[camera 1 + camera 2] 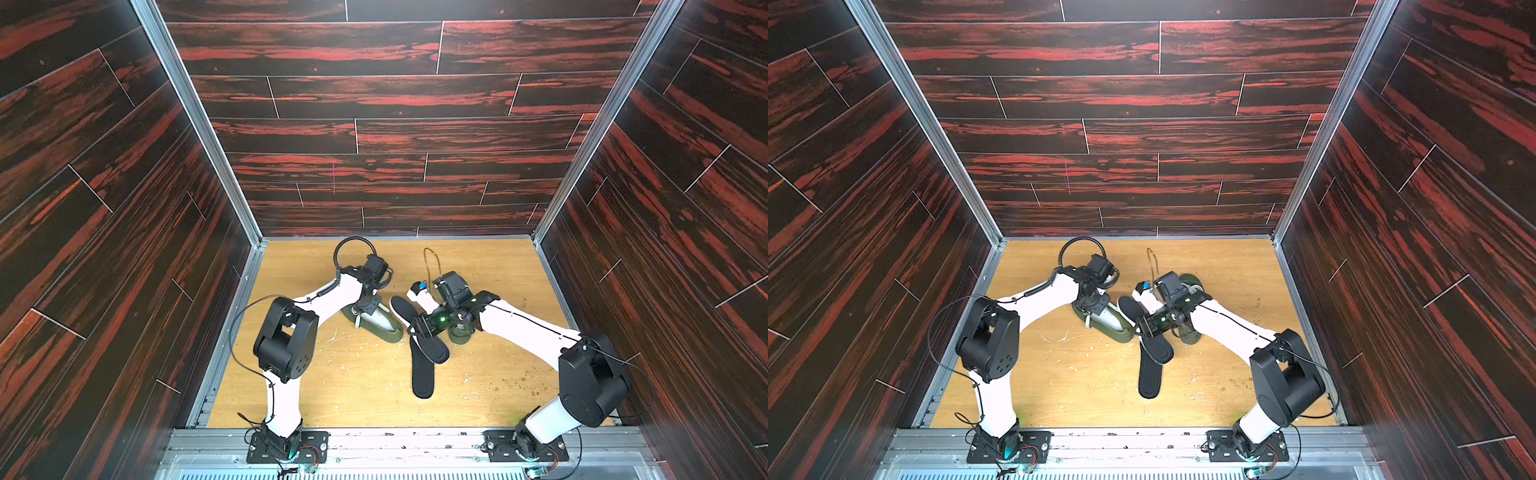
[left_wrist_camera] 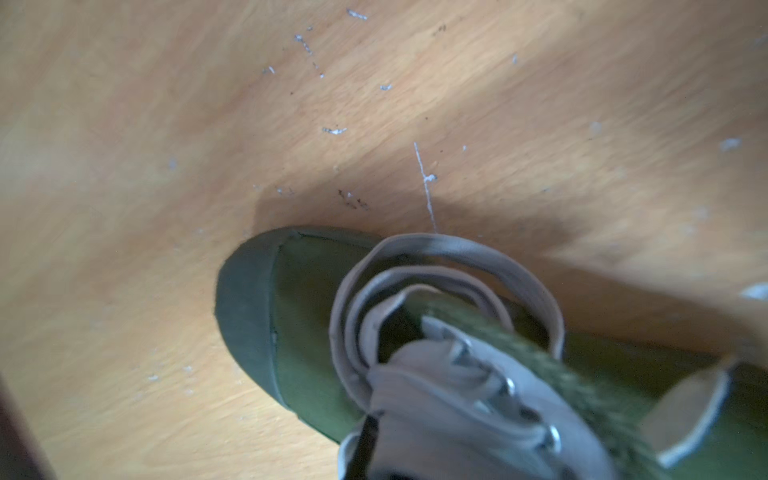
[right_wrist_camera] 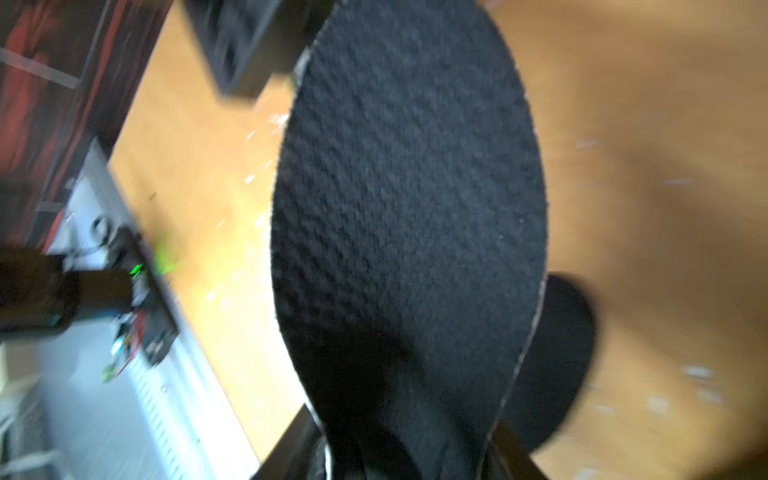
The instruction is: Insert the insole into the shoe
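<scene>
Black insole in right gripper, green shoe

Shoe: olive green, darker toe cap, grey laces. Insole: black, woven texture. Tabletop: light wood grain, white scuffs. Walls: dark planks, red streaks.

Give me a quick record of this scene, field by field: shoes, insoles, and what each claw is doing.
left claw: shut, down at the laces of the green shoe; what it pinches is hidden
right claw: shut on the black insole, held off the table
second insole: flat on the table, its far end overlapped in view by the held one
second green shoe: mostly hidden beneath the right arm
insertion: not yet done; held insole is outside both shoes
</scene>
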Controlling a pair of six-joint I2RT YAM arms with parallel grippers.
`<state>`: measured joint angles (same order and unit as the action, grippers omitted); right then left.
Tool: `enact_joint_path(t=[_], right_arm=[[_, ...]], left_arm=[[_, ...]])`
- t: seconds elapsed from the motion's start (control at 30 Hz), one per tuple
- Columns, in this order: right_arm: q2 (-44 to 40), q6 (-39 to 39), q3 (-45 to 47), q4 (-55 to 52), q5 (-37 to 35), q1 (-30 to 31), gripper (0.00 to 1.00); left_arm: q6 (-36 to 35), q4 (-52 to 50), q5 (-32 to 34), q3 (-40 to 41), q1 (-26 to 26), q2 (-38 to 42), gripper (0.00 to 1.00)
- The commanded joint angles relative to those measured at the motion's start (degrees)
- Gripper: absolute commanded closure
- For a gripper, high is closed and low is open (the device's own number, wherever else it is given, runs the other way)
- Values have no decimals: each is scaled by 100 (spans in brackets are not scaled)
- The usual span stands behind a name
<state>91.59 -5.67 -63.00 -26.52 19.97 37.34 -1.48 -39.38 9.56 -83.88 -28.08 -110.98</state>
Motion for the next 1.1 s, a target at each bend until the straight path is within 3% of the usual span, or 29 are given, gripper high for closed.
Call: enact_joint_path(t=[0.0, 0.2, 0.37, 0.67, 1.07], right_arm=[[151, 65, -211, -407, 338, 35, 51], [431, 39, -575, -796, 707, 187, 53], [596, -166, -702, -950, 1066, 302, 53], [1009, 5, -1065, -1544, 921, 291, 53], [1288, 69, -1812, -2257, 125, 300, 54]], left_arm=[[135, -14, -794, 81, 80, 494, 92], [148, 105, -1534, 58, 103, 495, 93], [150, 12, -1661, -41, 105, 435, 94], [-357, -100, -1825, 4, 113, 741, 93], [-1537, -815, -2139, -287, 105, 1154, 89]])
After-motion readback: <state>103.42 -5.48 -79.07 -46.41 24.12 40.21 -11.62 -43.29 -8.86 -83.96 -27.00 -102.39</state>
